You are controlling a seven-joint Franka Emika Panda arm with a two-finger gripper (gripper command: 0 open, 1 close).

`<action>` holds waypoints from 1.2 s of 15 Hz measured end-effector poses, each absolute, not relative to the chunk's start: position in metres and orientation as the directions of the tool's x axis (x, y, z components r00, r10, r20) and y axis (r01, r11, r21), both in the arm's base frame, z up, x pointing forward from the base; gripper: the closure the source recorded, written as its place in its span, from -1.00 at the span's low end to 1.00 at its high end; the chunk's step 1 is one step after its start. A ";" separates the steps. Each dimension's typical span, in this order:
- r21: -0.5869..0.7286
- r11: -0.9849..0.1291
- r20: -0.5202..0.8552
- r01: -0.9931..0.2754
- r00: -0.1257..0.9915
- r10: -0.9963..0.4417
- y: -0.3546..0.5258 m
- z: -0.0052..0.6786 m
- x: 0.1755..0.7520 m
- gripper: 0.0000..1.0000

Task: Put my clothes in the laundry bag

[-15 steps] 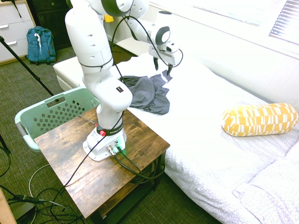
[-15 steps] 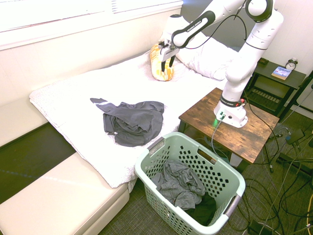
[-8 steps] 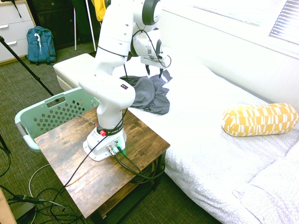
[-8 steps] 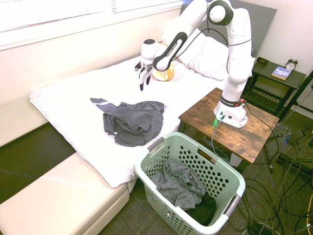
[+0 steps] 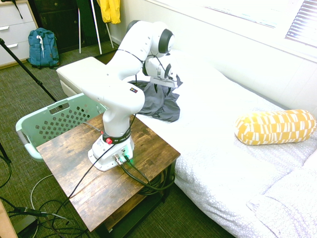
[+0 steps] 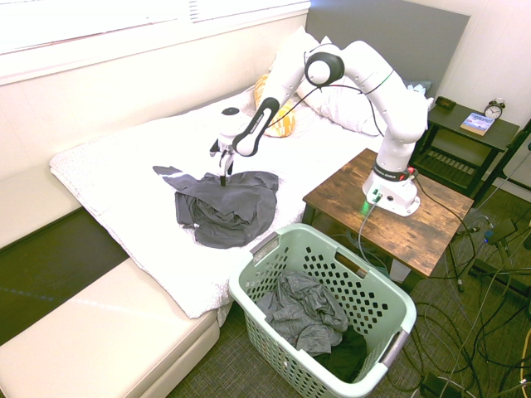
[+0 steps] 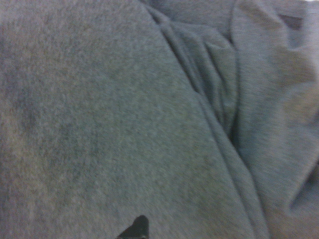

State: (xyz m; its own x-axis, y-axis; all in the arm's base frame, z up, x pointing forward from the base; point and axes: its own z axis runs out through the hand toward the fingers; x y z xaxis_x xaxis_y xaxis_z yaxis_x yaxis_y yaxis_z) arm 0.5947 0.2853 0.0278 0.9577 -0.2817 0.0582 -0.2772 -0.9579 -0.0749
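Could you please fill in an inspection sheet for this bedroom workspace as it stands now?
Surface: white bed, cover lying flat.
Job's things: grey clothes heaped on the bed near its edge; more clothes already in the green laundry basket on the floor.
Clutter: yellow pillow on the bed, well away from the heap.
Gripper: gripper pointing down, fingertips at the top of the heap, open; nothing held.
Cables: cables loose on the carpet beside the wooden table.
Surroundings: blue backpack, alarm clock on a nightstand.
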 end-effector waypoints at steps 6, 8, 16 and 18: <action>-0.100 -0.972 -0.002 -0.211 0.977 -0.212 0.312 -0.040 0.570 1.00; -0.093 -0.976 0.016 -0.196 0.980 -0.199 0.316 -0.039 0.569 1.00; -0.090 -0.982 0.044 -0.169 0.984 -0.173 0.319 -0.041 0.565 1.00; -0.085 -0.983 0.053 -0.162 0.985 -0.167 0.316 -0.041 0.565 1.00</action>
State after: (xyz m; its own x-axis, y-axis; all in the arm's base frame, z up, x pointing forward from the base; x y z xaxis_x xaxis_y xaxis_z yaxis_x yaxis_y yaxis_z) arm 0.5648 0.3158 -0.0414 0.9846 -0.1667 0.0529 -0.1619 -0.9832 -0.0846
